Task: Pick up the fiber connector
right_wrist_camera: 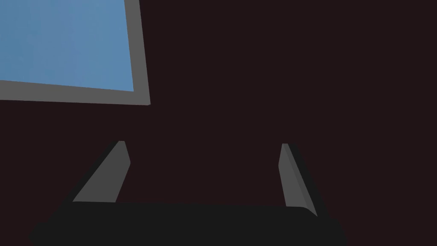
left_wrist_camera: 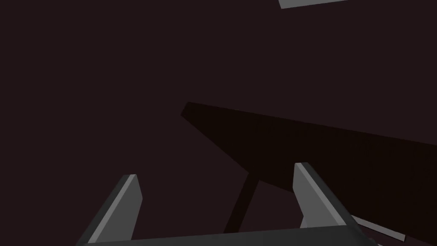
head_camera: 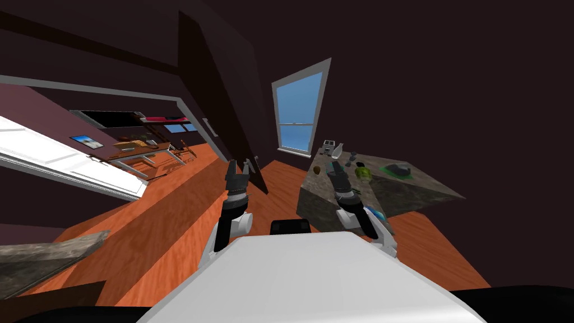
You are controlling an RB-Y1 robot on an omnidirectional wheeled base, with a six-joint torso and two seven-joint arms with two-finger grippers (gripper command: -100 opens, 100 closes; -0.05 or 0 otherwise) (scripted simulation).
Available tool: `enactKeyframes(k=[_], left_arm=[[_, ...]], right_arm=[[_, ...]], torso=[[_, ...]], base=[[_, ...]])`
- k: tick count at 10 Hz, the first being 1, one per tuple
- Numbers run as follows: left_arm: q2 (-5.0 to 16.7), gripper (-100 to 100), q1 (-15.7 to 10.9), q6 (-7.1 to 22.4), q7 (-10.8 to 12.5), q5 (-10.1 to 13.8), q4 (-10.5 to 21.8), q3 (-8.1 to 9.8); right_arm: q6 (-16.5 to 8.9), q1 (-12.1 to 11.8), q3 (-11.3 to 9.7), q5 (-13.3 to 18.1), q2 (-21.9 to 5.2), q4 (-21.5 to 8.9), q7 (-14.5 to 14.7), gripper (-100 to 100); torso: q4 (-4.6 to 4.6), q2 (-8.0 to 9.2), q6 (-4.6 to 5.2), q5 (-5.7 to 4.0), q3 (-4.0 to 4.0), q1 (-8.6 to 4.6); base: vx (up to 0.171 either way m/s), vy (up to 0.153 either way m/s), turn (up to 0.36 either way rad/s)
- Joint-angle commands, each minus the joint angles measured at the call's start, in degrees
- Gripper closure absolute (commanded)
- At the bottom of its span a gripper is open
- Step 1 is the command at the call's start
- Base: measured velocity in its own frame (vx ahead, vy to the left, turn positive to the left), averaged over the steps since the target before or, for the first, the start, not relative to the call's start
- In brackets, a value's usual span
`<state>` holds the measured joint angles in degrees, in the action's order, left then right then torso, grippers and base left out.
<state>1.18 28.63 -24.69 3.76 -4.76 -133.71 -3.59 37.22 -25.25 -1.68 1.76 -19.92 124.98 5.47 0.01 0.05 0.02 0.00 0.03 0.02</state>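
The fiber connector [head_camera: 351,159] looks to be one of two little dark grey bits, but they are too small to be sure. They lie on top of the stone counter [head_camera: 403,193], near its far edge. At the far corner beside them stand a grey box [head_camera: 327,148] and a white vase [head_camera: 338,151]. A yellow-green thing [head_camera: 363,172] sits near the middle, close to the bits. A dark lump on a green mat [head_camera: 399,169] lies further along the far edge. A small brown ball [head_camera: 317,169] sits by the left edge. The right gripper [head_camera: 334,166] hangs over the counter between the ball and the yellow-green thing, its fingers [right_wrist_camera: 113,177] wide apart and holding nothing. The left gripper [head_camera: 240,165] is well apart from the counter, over the orange floor [head_camera: 168,224], also spread wide and empty.
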Motion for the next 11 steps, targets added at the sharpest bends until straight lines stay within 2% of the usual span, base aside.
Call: enactKeyframes(k=[1,4,5,6,7,8,9,10,11], left_arm=[[0.0,0,0.0,0.0,0.0,0.0,0.0,0.0],[0.0,0,0.0,0.0,0.0,0.0,0.0,0.0],[0.0,0,0.0,0.0,0.0,0.0,0.0,0.0],[0.0,0,0.0,0.0,0.0,0.0,0.0,0.0],[0.0,0,0.0,0.0,0.0,0.0,0.0,0.0],[0.0,0,0.0,0.0,0.0,0.0,0.0,0.0],[0.0,0,0.0,0.0,0.0,0.0,0.0,0.0],[0.0,0,0.0,0.0,0.0,0.0,0.0,0.0],[0.0,0,0.0,0.0,0.0,0.0,0.0,0.0]], right_arm=[[0.1,0.5,-0.3,0.6,-2.9,-1.4,-0.3,-100],[0.2,1.3,-0.7,1.8,-7.9,-4.4,-0.8,-100],[0.2,1.3,-0.7,1.8,-8.8,-4.4,-0.8,-100],[0.3,1.6,-1.0,2.4,-10.9,-6.1,-1.1,-100],[0.3,1.6,-1.0,2.4,-11.6,-6.1,-1.1,-100],[0.4,1.9,-1.3,3.2,-13.9,-7.8,-1.2,-100],[0.4,1.9,-1.3,3.2,-14.4,-7.8,-1.2,-100],[0.5,2.2,-1.7,4.0,-16.8,-9.7,-1.4,-100],[0.5,2.2,-1.7,4.0,-17.3,-9.7,-1.4,-100]], torso=[[0.0,0.0,0.0,0.0,0.0,0.0],[0.0,-0.01,0.02,0.0,-0.01,0.01],[-0.01,-0.02,-0.03,0.01,-0.01,0.02],[-0.01,-0.03,0.01,0.0,-0.02,0.0],[-0.01,-0.03,-0.02,0.0,-0.02,0.0],[-0.01,-0.04,0.01,0.0,-0.02,-0.01],[-0.01,-0.04,-0.02,0.0,-0.02,0.01],[-0.01,-0.05,0.02,0.0,-0.03,-0.01],[-0.01,-0.06,-0.01,0.0,-0.03,0.0]], base=[[-0.013,0.019,0.24],[-0.012,0.02,0.218],[-0.004,0.013,0.112],[-0.004,0.017,0.19],[-0.004,0.011,0.139],[-0.004,0.018,0.257],[-0.001,0.009,0.1],[0.002,0.015,0.19],[0.002,0.009,0.125]])
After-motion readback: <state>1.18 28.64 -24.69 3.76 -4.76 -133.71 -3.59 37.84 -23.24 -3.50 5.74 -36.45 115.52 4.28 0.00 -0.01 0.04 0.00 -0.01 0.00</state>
